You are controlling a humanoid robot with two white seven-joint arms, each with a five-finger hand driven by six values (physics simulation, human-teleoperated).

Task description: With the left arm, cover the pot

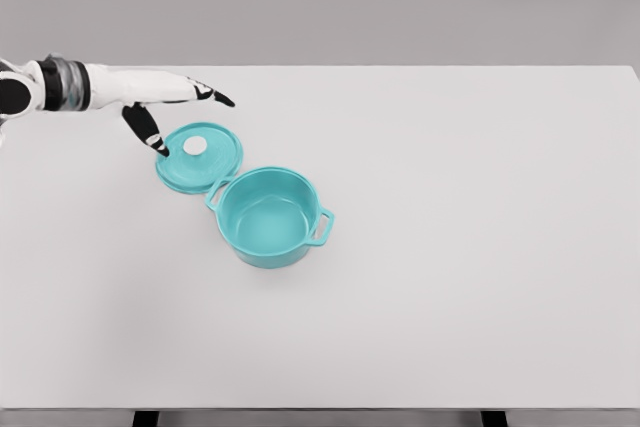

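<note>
The pot (270, 217) sits open a little left of the frame's centre on the white counter (450, 247), its teal bowl empty and a loop handle showing on each side. The lid (200, 157) lies flat on the counter just up and left of it, knob (195, 146) up, with its lower right edge touching or overlapping the pot's near handle; which of the two is hard to tell from this angle.

So the task looks barely begun. Nothing is covered, and the lid is not yet lifted. What remains, as I judge it, is to grip the lid, raise it, carry it the short way down and right, and set it on the rim.

The left hand (165, 102) reaches in from the upper left of the frame and hovers at the lid's upper left edge. Its fingers (212, 95) are spread and extended, pointing right above the lid, grasping nothing. The thumb (146, 127) hangs down with its dark tip at or just beside the lid's rim; contact cannot be confirmed. The right arm is not visible.
</note>
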